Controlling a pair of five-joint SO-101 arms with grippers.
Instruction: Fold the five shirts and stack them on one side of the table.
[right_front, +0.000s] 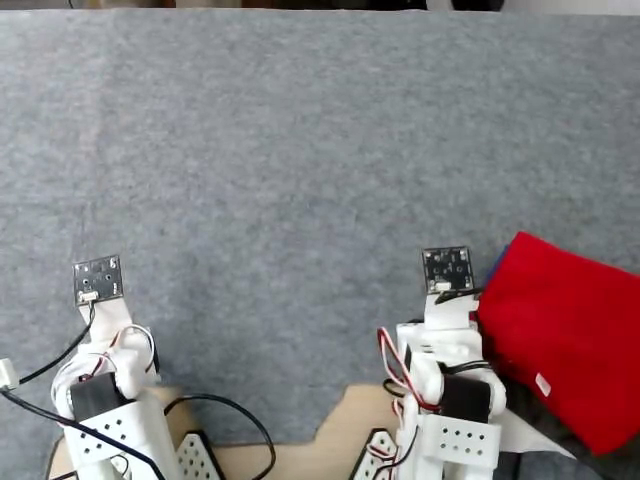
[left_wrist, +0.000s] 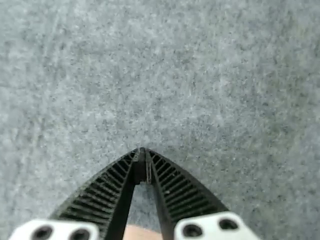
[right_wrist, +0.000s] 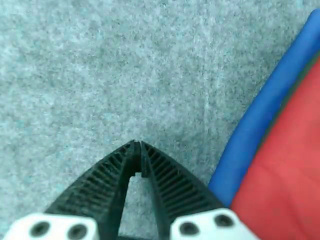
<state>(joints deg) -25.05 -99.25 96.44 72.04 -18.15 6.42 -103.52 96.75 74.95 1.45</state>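
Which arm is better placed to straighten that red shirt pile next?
Probably right: the right tool, shut, sits beside the red shirt, which lies on a blue shirt. The left tool, also shut, is over grey mat, far from both.

Mottled grey table (right_front: 300, 150), red shirt (right_front: 565, 345), blue shirt (right_wrist: 257, 117), black ribbed left claw (left_wrist: 141, 152) and right claw (right_wrist: 136, 145)

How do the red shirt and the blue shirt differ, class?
The red shirt lies on top, its broad face showing; the blue shirt lies beneath, just an edge peeking out. The red shirt bears a small white tag; the blue shirt shows none. Both share one stack.
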